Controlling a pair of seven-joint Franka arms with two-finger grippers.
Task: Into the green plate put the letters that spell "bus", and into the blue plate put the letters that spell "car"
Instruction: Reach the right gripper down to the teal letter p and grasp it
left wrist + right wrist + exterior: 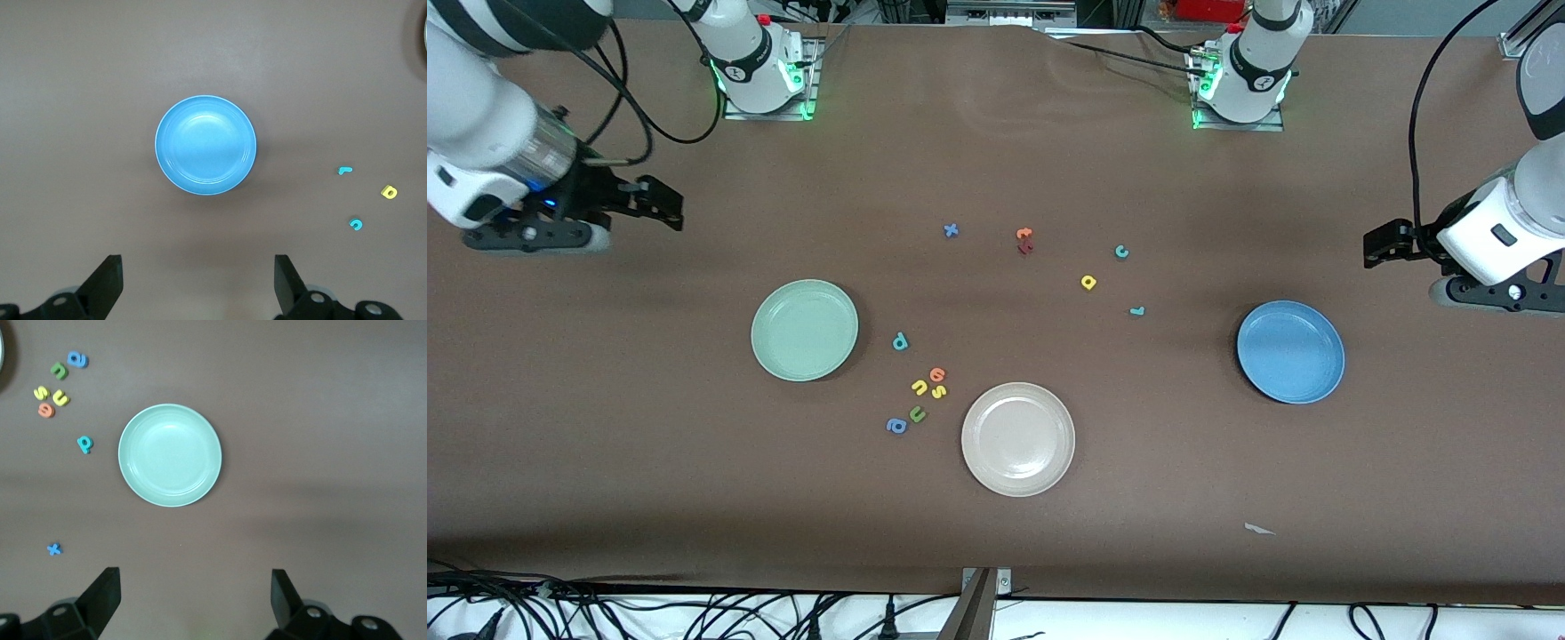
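The letters that spell "bus", a teal b, yellow u and yellow s, lie mid-surface between the green plate and the cream plate. The teal c, yellow a and teal r lie toward the blue plate. Both task plates are empty, so no sorting seems begun. The left end effector hangs with jaws wide at its edge of the surface; the right end effector likewise at its own. Next likely comes a fine pinch on the isolated b. The u and s crowd an orange letter; open surface surrounds both plates.
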